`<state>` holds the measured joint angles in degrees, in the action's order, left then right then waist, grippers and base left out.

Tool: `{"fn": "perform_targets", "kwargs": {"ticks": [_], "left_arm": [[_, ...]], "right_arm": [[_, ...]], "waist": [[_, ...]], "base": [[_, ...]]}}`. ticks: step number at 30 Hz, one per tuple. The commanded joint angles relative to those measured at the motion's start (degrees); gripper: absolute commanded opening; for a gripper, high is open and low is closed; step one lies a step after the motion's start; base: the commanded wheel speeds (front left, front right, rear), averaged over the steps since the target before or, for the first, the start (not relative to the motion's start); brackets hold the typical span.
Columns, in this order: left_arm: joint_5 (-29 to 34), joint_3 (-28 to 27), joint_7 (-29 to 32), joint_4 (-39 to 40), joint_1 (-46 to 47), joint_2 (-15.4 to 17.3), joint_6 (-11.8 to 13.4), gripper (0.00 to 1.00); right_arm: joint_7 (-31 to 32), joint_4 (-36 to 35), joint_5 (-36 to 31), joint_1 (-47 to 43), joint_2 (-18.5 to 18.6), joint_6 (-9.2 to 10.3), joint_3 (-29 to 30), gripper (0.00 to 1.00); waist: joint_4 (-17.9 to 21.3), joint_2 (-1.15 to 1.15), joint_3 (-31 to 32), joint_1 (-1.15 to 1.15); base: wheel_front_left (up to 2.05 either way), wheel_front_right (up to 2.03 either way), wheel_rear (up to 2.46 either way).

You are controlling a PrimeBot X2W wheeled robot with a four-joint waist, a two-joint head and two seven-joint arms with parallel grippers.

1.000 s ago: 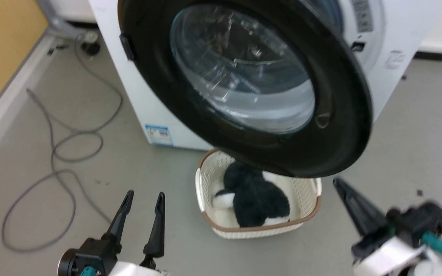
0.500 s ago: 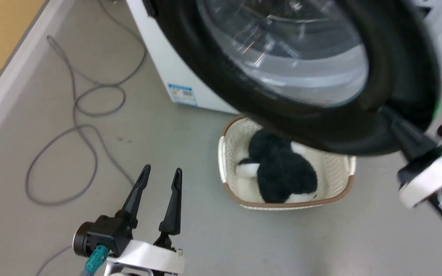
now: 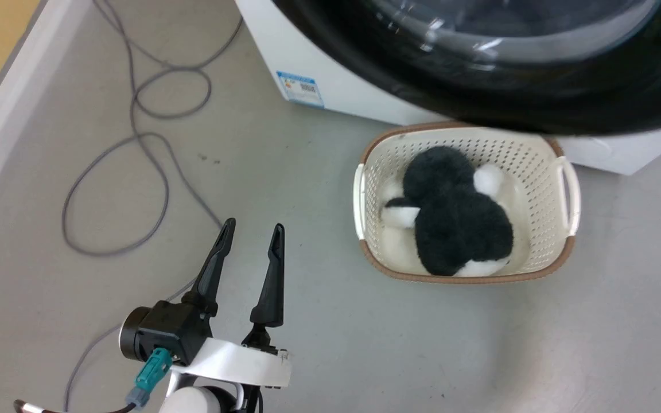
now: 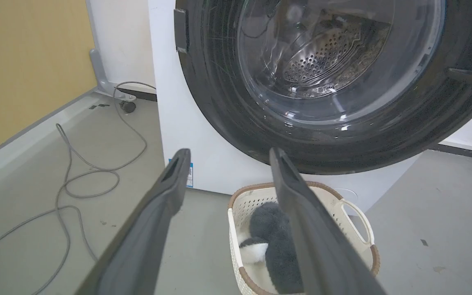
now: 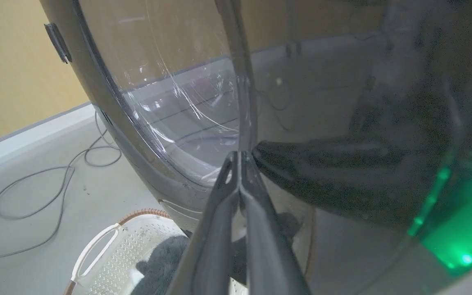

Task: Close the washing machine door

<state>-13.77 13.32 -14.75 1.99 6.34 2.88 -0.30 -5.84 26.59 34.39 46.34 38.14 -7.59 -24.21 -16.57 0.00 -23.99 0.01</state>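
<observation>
Black gloss runs across the top of the head view. That is the washing machine door (image 3: pixel 479 97), hanging out from the washing machine (image 3: pixel 345 92) and over the cream laundry basket (image 3: pixel 468 279) with its black-and-white plush toy (image 3: pixel 457 229). Your left gripper (image 3: pixel 253 225) sits low over the floor, well apart from both, fingers fully open and holding nothing.

From the left wrist view you see the door's rim above the fingers and the perforated steel drum (image 4: pixel 322 61) through its glass. The door is not yet home against the front panel.

In the right wrist view your right gripper (image 5: pixel 239 155) has its two fingers pressed together with nothing between them. The tips sit where clear glass meets the dark surround. It looks like contact, though the mirror-like reflection makes that hard to confirm.

Push with those closed tips on the solid surround rather than the glass. Go steadily toward the machine and follow the door's arc so they don't skid. Keep the left arm away from the closing gap, and press until the latch catches.
</observation>
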Motion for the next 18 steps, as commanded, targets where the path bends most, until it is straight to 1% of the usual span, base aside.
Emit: {"fn": "perform_targets", "kwargs": {"ticks": [1, 5, 10, 13, 18], "left_arm": [[0.1, 0.2, -0.2, -0.1, 1.0, 0.0, 0.4, 1.0], [0.0, 0.4, -0.2, -0.3, 1.2, 0.0, 0.5, 1.0], [-0.4, 0.7, -0.2, -0.3, 1.5, 0.0, 0.8, 1.0], [-0.6, 1.0, -0.2, -0.4, 1.6, 0.0, 1.1, 1.0], [-0.7, 0.9, -0.2, -0.7, 1.3, 0.0, 1.4, 1.0]], "right_arm": [[0.5, 1.8, 1.2, 2.4, 0.7, 0.1, 0.1, 0.0], [1.5, 6.4, 3.2, 7.1, 0.9, 0.1, 0.8, 0.0], [1.2, 12.2, 4.3, 11.5, 0.4, 0.1, 3.0, 0.0], [0.4, 15.0, 4.4, 12.8, -0.4, 0.1, 4.1, 0.0], [-1.5, 17.2, 4.1, 12.2, -1.8, 0.1, 3.3, 0.0]], "waist": [[-0.7, 0.0, -1.0, -0.01], [-1.3, 0.0, -1.9, -0.01], [-2.1, 0.0, -2.5, -0.01], [-2.3, 0.0, -2.4, -0.01], [-1.6, 0.0, -0.7, -0.01]], "base": [[0.0, 0.0, 0.0], [0.0, 0.0, 0.0], [0.0, 0.0, 0.0], [0.0, 0.0, 0.0], [0.0, 0.0, 0.0]]}}
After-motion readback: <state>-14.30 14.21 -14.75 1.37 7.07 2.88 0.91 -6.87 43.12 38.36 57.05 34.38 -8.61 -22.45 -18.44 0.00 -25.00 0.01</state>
